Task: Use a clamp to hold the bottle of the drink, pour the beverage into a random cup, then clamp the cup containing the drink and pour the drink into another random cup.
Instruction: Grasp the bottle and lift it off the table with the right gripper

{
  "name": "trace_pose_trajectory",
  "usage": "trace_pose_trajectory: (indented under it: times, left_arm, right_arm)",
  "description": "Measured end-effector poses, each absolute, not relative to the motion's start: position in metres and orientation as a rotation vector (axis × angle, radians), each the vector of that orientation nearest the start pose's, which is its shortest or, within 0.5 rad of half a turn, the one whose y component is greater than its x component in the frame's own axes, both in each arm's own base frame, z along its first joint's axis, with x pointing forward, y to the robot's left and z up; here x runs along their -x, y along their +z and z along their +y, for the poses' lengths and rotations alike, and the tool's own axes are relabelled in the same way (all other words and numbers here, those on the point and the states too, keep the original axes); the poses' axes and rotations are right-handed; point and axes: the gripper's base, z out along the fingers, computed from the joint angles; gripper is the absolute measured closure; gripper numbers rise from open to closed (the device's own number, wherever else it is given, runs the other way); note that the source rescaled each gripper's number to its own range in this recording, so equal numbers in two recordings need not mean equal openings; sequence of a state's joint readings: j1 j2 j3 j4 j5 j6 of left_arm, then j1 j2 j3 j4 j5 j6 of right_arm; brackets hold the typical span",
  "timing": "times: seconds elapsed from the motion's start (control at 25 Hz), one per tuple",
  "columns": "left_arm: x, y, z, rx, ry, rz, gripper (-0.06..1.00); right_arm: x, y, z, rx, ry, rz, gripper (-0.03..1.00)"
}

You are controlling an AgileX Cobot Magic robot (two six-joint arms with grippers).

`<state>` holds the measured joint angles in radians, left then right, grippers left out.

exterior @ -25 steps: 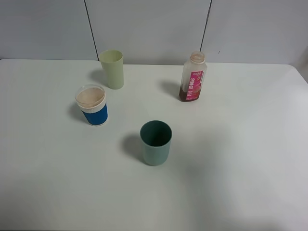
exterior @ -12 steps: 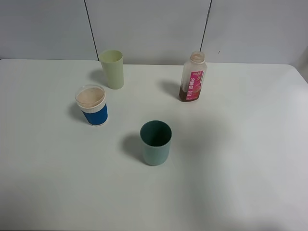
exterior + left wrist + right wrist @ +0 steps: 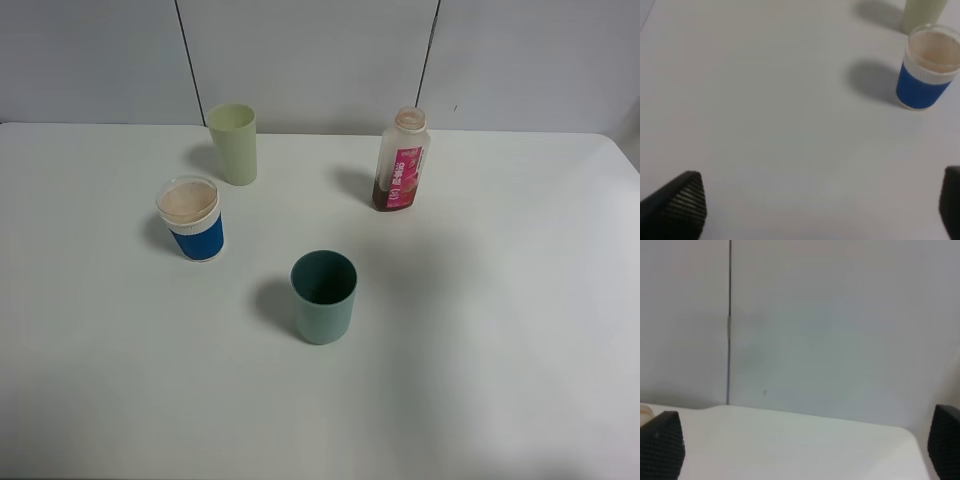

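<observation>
The bottle (image 3: 402, 160) stands upright, upper right of centre on the desk (image 3: 500, 330), its beverage (image 3: 392, 197) pooled low. The teal cup (image 3: 324, 296) stands mid-frame, well apart, leaving approach room. The left claw (image 3: 822, 205) and right claw (image 3: 802, 445) are both spread, empty.

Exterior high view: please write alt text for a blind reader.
A white table holds four upright things: an uncapped bottle with a pink label at back right, a teal cup near the middle, a blue cup at left, and a pale green cup behind it. No arm shows.
</observation>
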<state>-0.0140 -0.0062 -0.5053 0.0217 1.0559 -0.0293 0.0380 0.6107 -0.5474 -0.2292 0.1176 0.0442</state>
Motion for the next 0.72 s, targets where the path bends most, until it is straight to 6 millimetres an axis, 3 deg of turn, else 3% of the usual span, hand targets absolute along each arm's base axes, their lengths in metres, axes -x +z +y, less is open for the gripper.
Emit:
trace_pose_trajectory:
  times: [0.32, 0.52, 0.72]
  left_arm:
    - [0.006, 0.279, 0.002, 0.017, -0.001, 2.028, 0.17]
    - [0.006, 0.279, 0.002, 0.017, -0.001, 2.028, 0.17]
    - [0.006, 0.279, 0.002, 0.017, -0.001, 2.028, 0.17]
  right_arm:
    - [-0.132, 0.334, -0.006, 0.18, -0.25, 1.684, -0.03]
    - [-0.129, 0.334, -0.028, 0.13, -0.459, 1.703, -0.03]
    - [-0.129, 0.337, -0.03, 0.175, -0.524, 1.671, -0.03]
